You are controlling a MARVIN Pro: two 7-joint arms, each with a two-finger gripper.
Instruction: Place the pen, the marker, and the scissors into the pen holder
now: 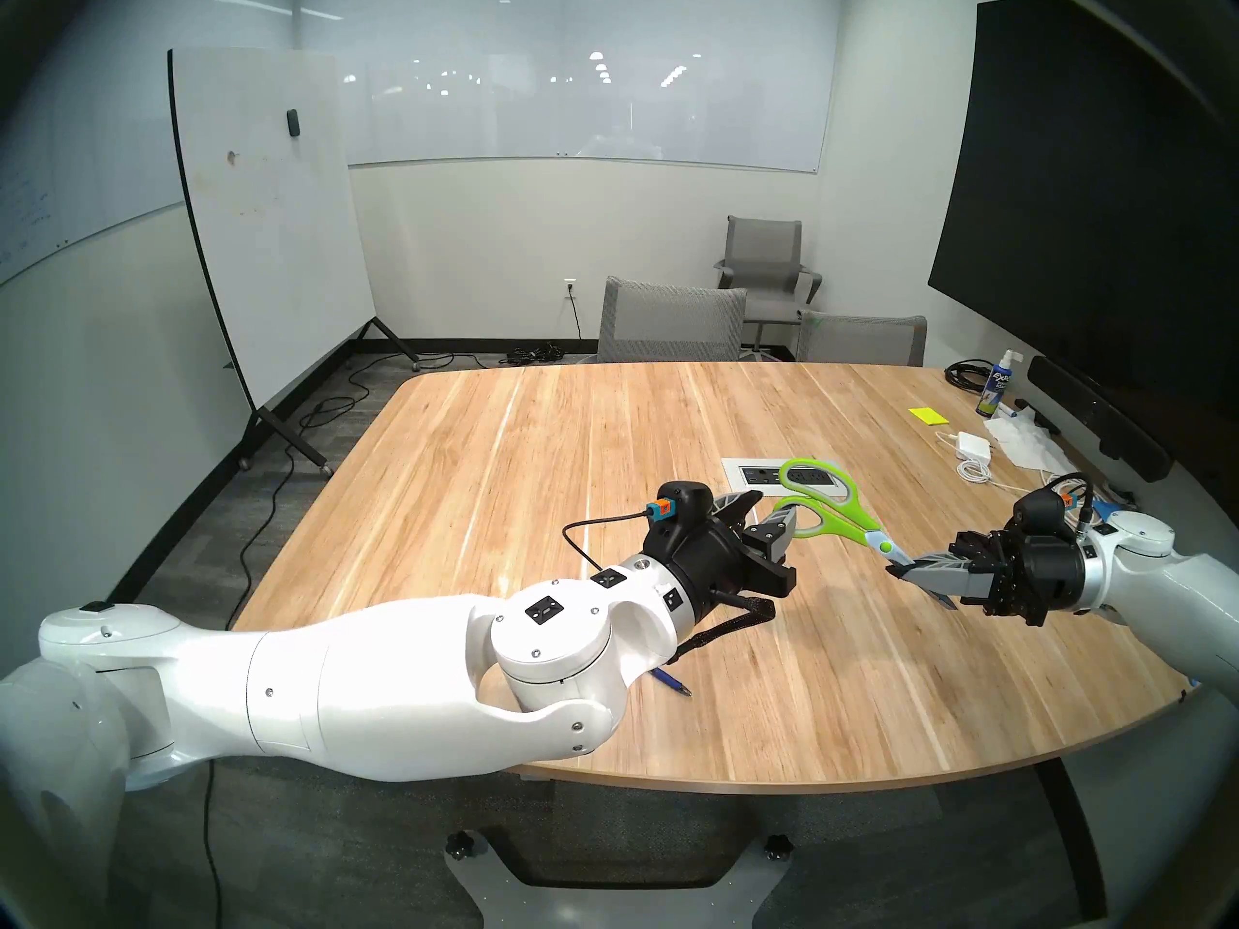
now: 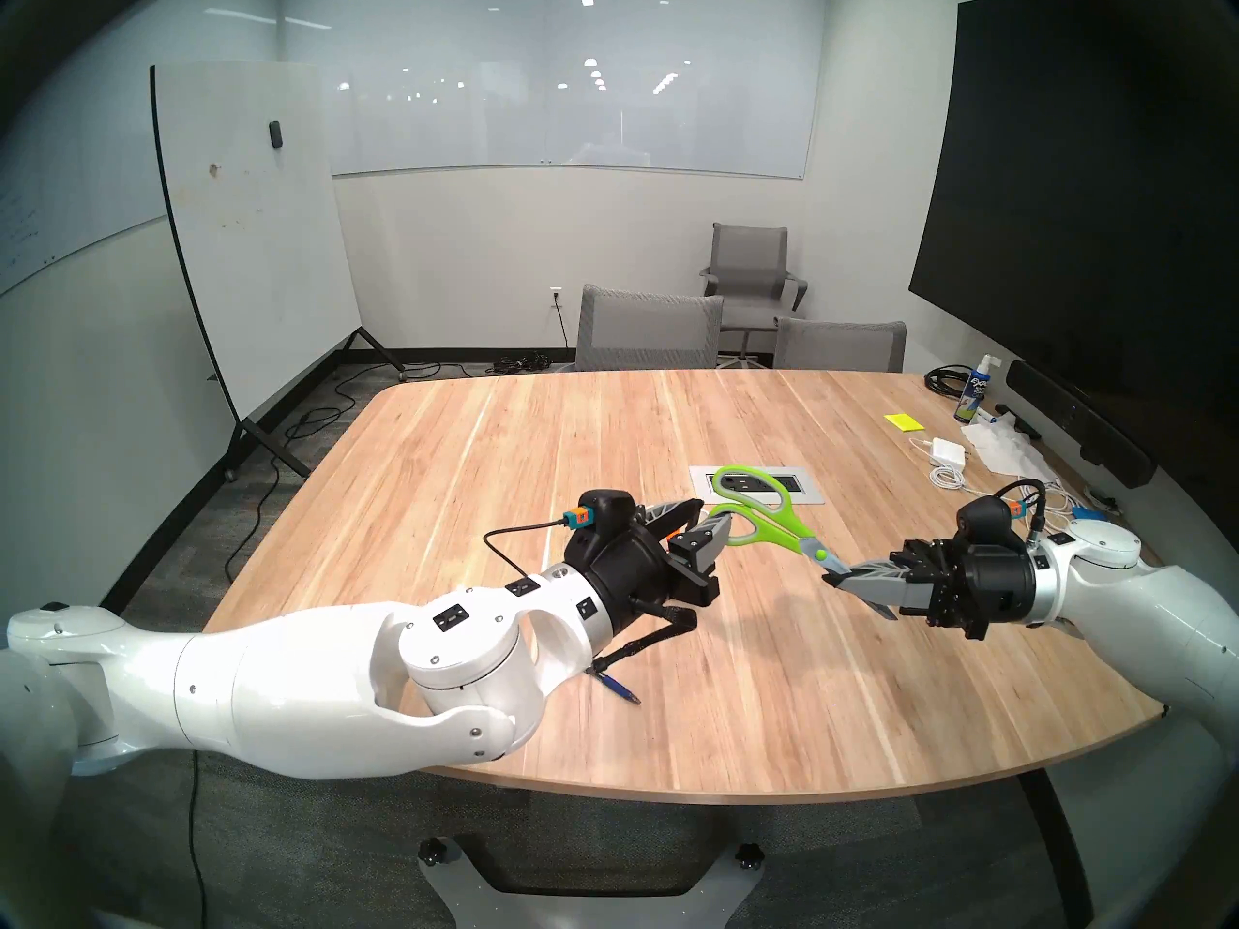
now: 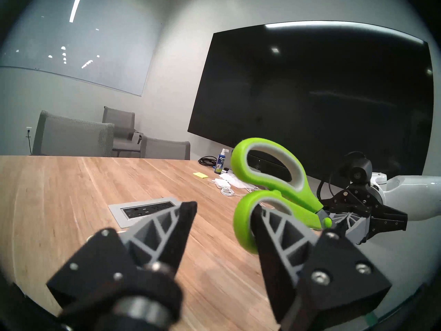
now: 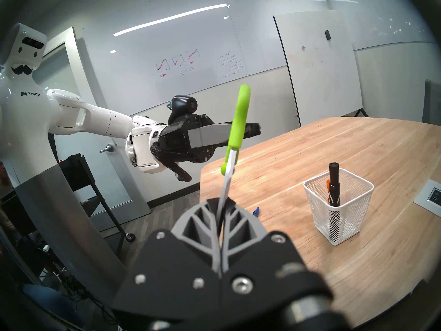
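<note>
The right gripper (image 1: 902, 568) is squeezed tight on the silver blades of the scissors (image 1: 835, 511) and holds them up in the air over the wooden table (image 1: 536, 452). The green and grey handles point away from it, toward the left gripper (image 1: 771, 515).

The left gripper is partly open. In the left wrist view one of its fingers (image 3: 274, 230) pokes through the lower handle loop of the scissors (image 3: 269, 180), and the other finger stands off to the side with a gap between them — it does not clamp the handle. In the right wrist view the scissors (image 4: 235, 132) stand edge-on, and the blades go down between the two pressed-together fingers of the right gripper (image 4: 220, 207).

The pen (image 1: 672, 681), slim and dark blue, lies flat on the table near the front edge, partly hidden under the left arm.

The pen holder (image 4: 338, 204) — a white wire-mesh cup — stands upright on the table, seen only in the right wrist view. A black marker (image 4: 334, 187) stands inside it, leaning on the wall, its top sticking out above the rim. Something orange shows beside the marker inside the cup, too small to tell what it is.
</note>
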